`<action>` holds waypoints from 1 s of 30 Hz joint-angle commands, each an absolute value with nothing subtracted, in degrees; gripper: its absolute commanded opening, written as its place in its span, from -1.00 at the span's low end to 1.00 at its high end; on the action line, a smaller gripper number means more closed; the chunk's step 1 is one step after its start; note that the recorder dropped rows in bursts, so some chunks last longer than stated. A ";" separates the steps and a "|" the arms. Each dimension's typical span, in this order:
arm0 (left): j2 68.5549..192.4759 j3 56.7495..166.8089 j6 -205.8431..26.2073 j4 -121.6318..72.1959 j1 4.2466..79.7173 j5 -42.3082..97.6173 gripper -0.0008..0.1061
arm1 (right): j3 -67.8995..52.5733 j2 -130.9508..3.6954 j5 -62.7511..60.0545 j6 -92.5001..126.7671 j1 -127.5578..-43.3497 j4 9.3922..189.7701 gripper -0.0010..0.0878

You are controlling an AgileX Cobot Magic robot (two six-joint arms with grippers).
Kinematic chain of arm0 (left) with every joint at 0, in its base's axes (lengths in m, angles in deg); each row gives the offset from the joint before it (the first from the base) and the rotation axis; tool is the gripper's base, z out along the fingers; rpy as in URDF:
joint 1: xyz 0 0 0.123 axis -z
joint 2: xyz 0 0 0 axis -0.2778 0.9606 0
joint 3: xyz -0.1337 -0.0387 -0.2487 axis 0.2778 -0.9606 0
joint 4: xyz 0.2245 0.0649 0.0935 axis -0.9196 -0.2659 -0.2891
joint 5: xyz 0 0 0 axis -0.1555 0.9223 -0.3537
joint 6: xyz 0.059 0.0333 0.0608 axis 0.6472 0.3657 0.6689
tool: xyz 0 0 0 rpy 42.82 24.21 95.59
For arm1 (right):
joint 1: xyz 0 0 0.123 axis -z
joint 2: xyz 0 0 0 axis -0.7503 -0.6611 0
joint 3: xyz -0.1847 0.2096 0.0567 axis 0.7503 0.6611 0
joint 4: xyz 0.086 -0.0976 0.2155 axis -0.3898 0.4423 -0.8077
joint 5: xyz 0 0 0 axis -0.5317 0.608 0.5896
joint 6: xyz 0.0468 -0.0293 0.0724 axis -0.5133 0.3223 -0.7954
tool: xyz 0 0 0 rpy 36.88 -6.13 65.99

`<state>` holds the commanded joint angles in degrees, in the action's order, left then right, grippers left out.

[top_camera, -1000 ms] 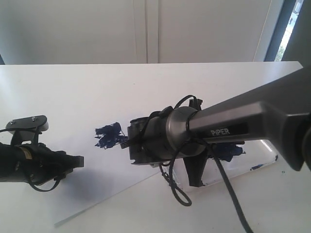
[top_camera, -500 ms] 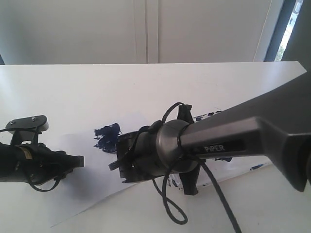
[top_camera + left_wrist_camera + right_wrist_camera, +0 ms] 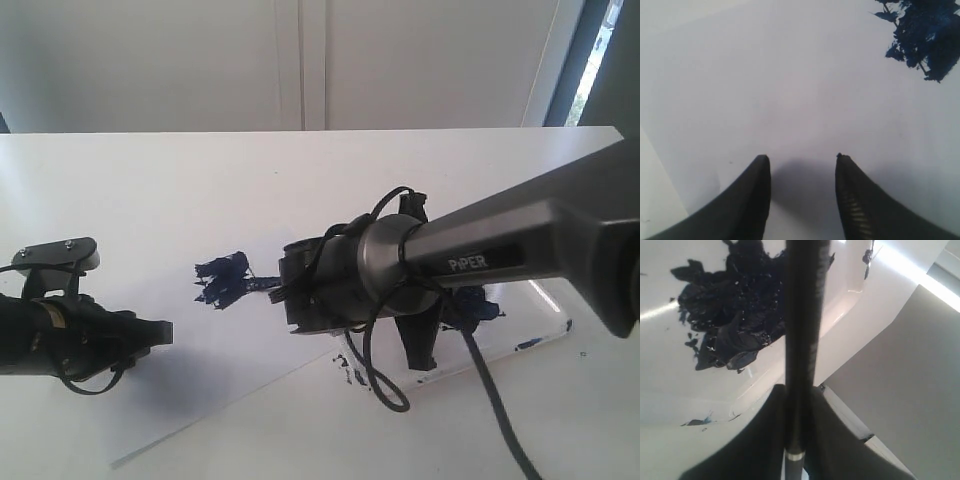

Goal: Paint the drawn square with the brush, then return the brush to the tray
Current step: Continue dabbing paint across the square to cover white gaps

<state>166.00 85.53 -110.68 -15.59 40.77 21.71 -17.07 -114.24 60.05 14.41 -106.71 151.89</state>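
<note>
Paper sheet lies flat on white worktop, one corner running under the tray. Right arm, grey with a PiPER label, crosses in from the right and blocks most of the tray in the exterior view; only the rim and a few blue splatters show beside it. Black cable loops down off the wrist over the paper edge. Paint puddle, dark blue-black, sits in the tray bottom in the right wrist view.

Drawn square shows as a ragged dark-blue blotch on the paper, left of the right arm's wrist; it is also at the frame corner in the left wrist view.

Right tool is clamped on the brush, black handle pinched between both fingers. In the exterior view the brush tip is hidden behind the right arm, over the tray; contact can't be confirmed.

Left tool is low at the left, fingers apart, nothing between them, hovering over bare paper with the blotch well ahead and off to one side.

Worktop is plain glossy white. Behind it is a pale wall with vertical panel seams, and a dark window frame at upper right.
</note>
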 joint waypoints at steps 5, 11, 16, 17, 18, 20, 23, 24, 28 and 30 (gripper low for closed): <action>166.00 85.53 -110.56 -15.59 40.77 21.69 -0.09 | -20.29 -113.51 60.05 14.32 -107.95 154.24 -0.98; 166.00 85.53 -110.56 -15.59 40.77 21.69 -0.09 | -22.28 -117.30 60.05 14.60 -107.95 155.25 -0.98; 166.00 85.53 -110.56 -15.59 40.77 21.80 -0.09 | -22.28 -118.81 60.05 14.60 -107.62 155.47 -0.98; 166.00 85.53 -110.56 -15.59 40.77 21.80 -0.09 | -22.28 -118.81 60.05 14.60 -107.33 155.47 -0.98; 166.00 85.53 -110.56 -15.59 40.77 21.80 -0.09 | -22.28 -118.81 60.05 14.60 -106.81 155.47 -0.98; 166.00 85.53 -110.56 -15.59 40.77 21.80 -0.09 | -22.28 -118.81 60.05 14.60 -105.89 155.35 -0.98; 166.00 85.53 -110.56 -15.59 40.77 21.91 -0.09 | -22.15 -118.81 60.05 14.60 -105.09 154.29 -0.98; 166.00 85.53 -110.56 -15.59 40.77 21.91 -0.09 | -22.15 -118.81 60.05 14.60 -105.09 153.47 -0.98; 166.00 85.53 -110.56 -15.59 40.77 21.79 -0.09 | -22.15 -118.81 60.05 14.60 -105.57 151.71 -0.98; 166.00 85.53 -110.56 -15.59 40.77 21.79 -0.09 | -22.15 -118.71 60.05 14.60 -106.10 150.45 -0.98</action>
